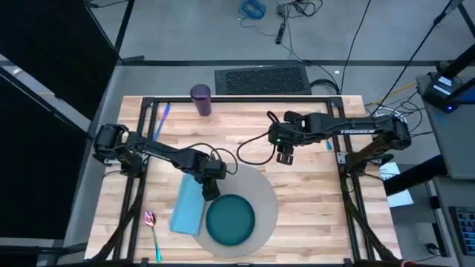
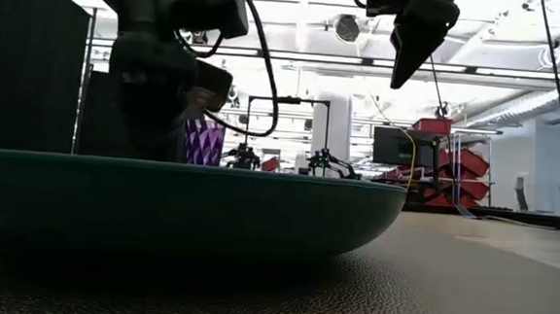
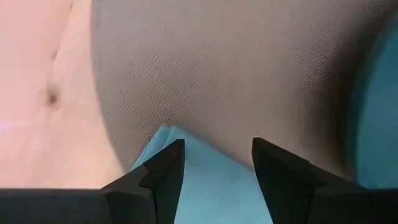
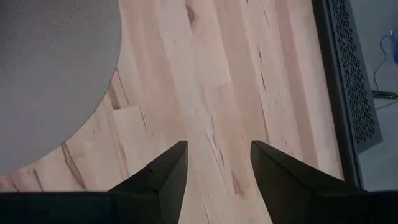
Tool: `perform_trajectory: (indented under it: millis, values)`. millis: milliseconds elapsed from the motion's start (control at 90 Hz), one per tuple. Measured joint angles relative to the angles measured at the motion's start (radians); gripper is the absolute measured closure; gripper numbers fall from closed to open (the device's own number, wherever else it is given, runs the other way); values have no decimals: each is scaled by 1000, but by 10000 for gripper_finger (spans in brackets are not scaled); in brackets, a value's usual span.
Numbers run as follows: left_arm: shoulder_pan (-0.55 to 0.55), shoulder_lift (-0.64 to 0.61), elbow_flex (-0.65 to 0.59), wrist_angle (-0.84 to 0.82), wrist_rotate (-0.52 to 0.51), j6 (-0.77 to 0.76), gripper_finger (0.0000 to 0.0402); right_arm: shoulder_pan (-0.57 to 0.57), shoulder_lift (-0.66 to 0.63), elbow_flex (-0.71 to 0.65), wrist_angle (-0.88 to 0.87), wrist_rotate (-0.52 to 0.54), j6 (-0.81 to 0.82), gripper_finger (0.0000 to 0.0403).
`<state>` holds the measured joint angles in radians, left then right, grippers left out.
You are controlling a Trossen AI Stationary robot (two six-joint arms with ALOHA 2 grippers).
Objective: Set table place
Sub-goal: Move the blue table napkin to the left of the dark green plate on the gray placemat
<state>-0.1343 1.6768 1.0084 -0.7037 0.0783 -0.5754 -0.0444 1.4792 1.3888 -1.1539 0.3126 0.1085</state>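
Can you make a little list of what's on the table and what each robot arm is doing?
table: light wood, black frame
mat: round, grey, near the front edge
plate: teal, on the mat
napkin: light blue, left of the plate, partly on the mat
spoon: front left, off the mat
cup: purple, at the back
blue utensil: back left, lying on the table
left gripper: open, over the napkin's top corner
right gripper: open, empty, above bare wood beside the mat
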Motion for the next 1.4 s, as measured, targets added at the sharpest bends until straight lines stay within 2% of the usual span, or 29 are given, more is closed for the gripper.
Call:
perform_trajectory:
  millis: [533,989,1400]
  values:
    - [-6,0,0,-140,-30,-75,230,0,0,0,4,0,11,236]
    - [-26,0,0,-197,-34,-161,230,0,0,0,22,-1,10,236]
    - [-39,0,20,-120,-95,-102,230,0,1,0,9,-1,-15,236]
